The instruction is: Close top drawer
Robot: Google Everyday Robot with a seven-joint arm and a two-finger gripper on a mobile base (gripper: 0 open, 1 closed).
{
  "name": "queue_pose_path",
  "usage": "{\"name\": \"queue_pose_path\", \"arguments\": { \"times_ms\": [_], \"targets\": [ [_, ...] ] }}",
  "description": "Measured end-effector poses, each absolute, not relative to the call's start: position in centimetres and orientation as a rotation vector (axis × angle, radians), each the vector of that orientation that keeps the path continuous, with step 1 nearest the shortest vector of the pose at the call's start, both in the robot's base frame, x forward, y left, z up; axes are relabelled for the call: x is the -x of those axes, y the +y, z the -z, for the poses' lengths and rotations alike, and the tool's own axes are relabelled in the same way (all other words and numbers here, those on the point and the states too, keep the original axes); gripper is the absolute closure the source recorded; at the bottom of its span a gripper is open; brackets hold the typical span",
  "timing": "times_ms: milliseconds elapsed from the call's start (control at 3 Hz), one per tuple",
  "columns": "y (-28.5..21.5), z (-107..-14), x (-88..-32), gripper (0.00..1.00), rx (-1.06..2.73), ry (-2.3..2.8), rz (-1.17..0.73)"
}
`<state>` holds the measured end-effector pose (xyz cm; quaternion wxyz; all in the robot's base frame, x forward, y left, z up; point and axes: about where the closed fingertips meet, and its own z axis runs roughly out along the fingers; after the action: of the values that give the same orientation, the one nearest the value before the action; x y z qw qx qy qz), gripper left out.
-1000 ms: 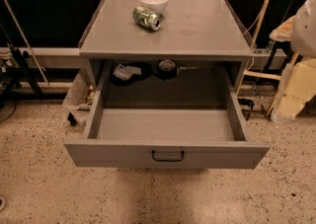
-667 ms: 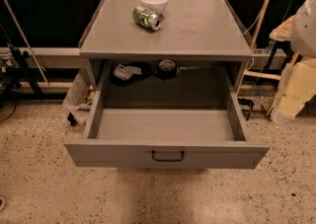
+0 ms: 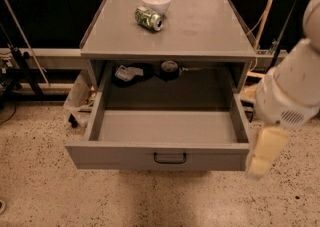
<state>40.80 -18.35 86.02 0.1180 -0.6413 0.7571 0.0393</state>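
Observation:
The top drawer (image 3: 158, 155) is a wide grey drawer pulled far out of the grey cabinet (image 3: 170, 46), with dark items and a white packet at the back of its tray. Its flat front faces me with a small dark loop handle (image 3: 170, 158) in the middle. My gripper (image 3: 261, 158) hangs at the right, just outside the drawer's front right corner and about level with the front panel. The white arm (image 3: 292, 91) rises above it to the right edge of the view. I cannot tell whether the gripper touches the drawer.
A white bowl (image 3: 156, 2) and a green can (image 3: 149, 18) on its side rest on the cabinet top. Dark items (image 3: 169, 68) and a white packet (image 3: 127, 73) sit in the back of the drawer. Speckled floor lies in front; rails and cables stand behind.
My arm has come down and to the left, bringing the gripper beside the drawer's front right corner. The drawer has not moved.

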Motion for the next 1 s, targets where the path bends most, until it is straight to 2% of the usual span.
{"name": "queue_pose_path", "arguments": {
  "times_ms": [333, 1000],
  "targets": [
    [-15.5, -78.1, -37.7, 0.00, 1.835, 2.216, -0.333],
    [-11.9, -59.4, -30.1, 0.00, 1.851, 2.382, -0.651]
  ]
}}
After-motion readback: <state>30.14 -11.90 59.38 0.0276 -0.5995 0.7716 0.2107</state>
